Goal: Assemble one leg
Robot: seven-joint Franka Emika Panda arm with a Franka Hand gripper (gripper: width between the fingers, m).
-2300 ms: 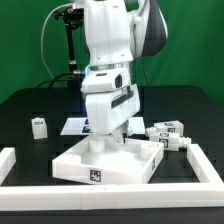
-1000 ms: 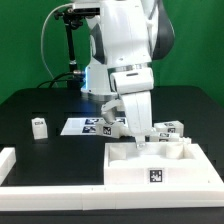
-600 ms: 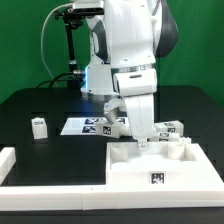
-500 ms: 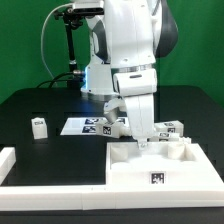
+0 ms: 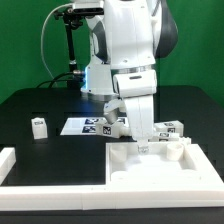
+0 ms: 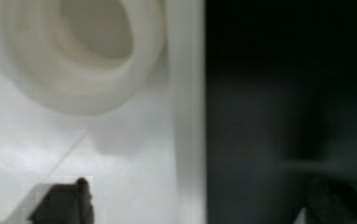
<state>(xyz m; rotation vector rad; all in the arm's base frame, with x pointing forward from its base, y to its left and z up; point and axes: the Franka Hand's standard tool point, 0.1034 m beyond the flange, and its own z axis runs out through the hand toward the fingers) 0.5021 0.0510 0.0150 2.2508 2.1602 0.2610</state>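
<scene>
The large white tray-like panel (image 5: 150,172) lies at the front, on the exterior view's right. My gripper (image 5: 141,143) hangs over its far wall. In the wrist view the gripper (image 6: 196,195) is open: one dark fingertip (image 6: 63,198) is over the white panel (image 6: 122,140), the other over the dark table, with the panel's edge between them. A round socket (image 6: 77,50) shows in the panel. One leg (image 5: 38,125) stands alone on the exterior view's left. Two more legs (image 5: 170,128) (image 5: 185,141) lie behind the panel on the right.
The marker board (image 5: 80,127) lies flat behind the panel, partly hidden by the arm. A white U-shaped rail (image 5: 30,170) borders the table's front, left and right. A black stand with cables (image 5: 68,50) rises at the back.
The panel was dragged from the middle to the exterior view's right. In the last half second its front tag has gone out of sight; the arm has hardly moved.
</scene>
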